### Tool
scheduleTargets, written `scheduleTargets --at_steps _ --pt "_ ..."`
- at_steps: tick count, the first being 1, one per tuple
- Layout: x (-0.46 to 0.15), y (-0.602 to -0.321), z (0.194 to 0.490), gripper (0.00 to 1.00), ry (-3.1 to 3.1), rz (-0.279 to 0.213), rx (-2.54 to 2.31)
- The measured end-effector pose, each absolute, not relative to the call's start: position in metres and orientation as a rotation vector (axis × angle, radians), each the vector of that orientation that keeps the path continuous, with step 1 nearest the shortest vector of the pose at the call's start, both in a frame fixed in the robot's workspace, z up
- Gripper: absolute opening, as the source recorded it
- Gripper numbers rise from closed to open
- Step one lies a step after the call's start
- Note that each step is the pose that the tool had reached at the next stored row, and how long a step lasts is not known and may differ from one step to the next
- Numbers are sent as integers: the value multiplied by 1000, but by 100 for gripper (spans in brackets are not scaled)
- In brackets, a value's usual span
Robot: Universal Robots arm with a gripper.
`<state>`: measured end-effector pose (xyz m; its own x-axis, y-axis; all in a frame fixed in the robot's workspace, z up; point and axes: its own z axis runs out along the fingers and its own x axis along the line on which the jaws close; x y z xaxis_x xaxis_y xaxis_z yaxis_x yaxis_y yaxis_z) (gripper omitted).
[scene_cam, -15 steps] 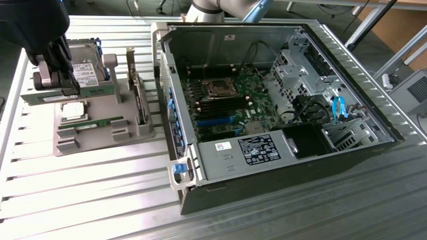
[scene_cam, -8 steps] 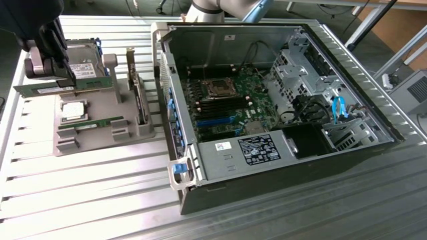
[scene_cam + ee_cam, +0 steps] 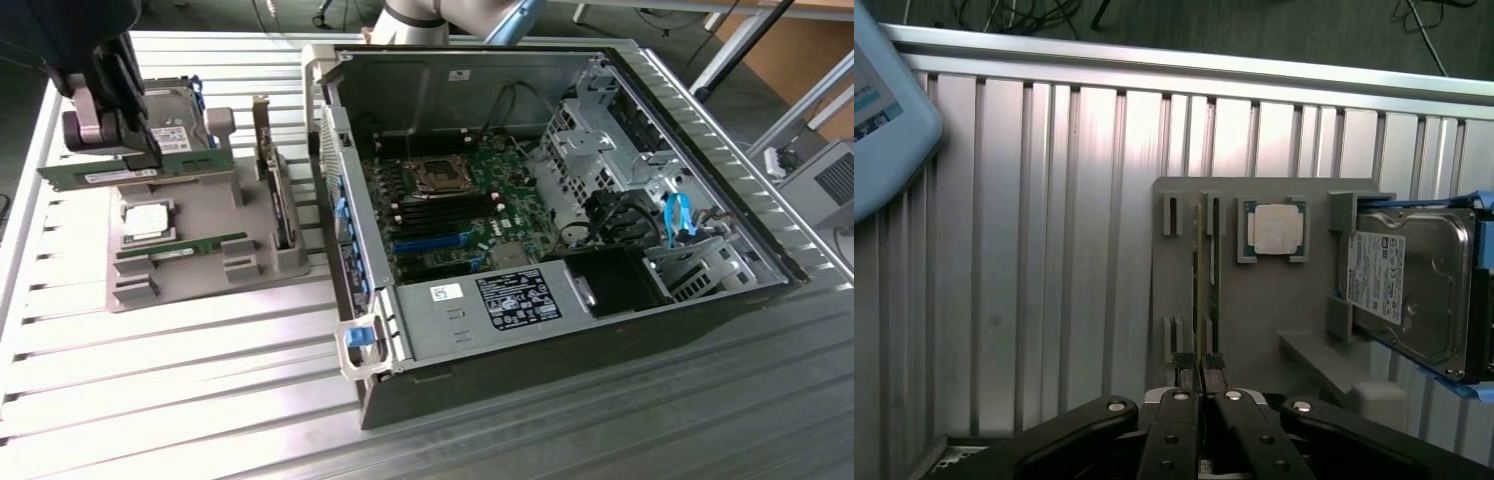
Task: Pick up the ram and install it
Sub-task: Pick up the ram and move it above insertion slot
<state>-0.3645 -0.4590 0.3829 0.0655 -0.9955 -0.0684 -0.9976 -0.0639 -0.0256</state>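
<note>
Pinching the ram [image 3: 1200,280] edge-on between my pressed-together fingertips, I, the gripper [image 3: 1200,372], hold it over the grey holder [image 3: 1176,280]. I cannot tell whether it sits in a slot. The holder also carries the processor [image 3: 1272,228] and the hard drive [image 3: 1414,285]. The drive's white label print is unreadable and its far side is cut off.

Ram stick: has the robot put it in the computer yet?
Not yet. Done: the gripper is shut on the ram, and the stick looks to be up off the grey holder. In hand: that green stick, held above the holder, beside the open computer case. Left: it is not yet over the case or in a slot on the motherboard.
</note>
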Motion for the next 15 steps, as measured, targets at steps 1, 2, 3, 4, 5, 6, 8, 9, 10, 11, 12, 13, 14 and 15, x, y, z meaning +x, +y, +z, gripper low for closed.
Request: scheduleTargets --at_steps 1,2,3,4,5,6,8,9,10,11,12,13,14,15 --pt "-362 -459 383 11 2103 50 -2244" --pt "-359 -459 383 11 2103 50 -2244" --pt "-357 -459 383 11 2103 50 -2244" --pt "-354 -459 383 11 2103 50 -2244" --pt "-350 -459 383 11 2103 50 -2244" --pt "-346 -459 383 11 2103 50 -2244" --pt "-340 -459 383 11 2103 50 -2244" --pt "-339 -459 383 11 2103 50 -2244" --pt "-338 -459 383 11 2103 50 -2244" --pt "-335 -459 383 11 2103 50 -2244" --pt "-332 -459 383 11 2103 50 -2244" --pt "-330 -459 383 11 2103 50 -2244" --pt "-328 -459 383 11 2103 50 -2244" --pt "-326 -459 383 11 2103 50 -2244"
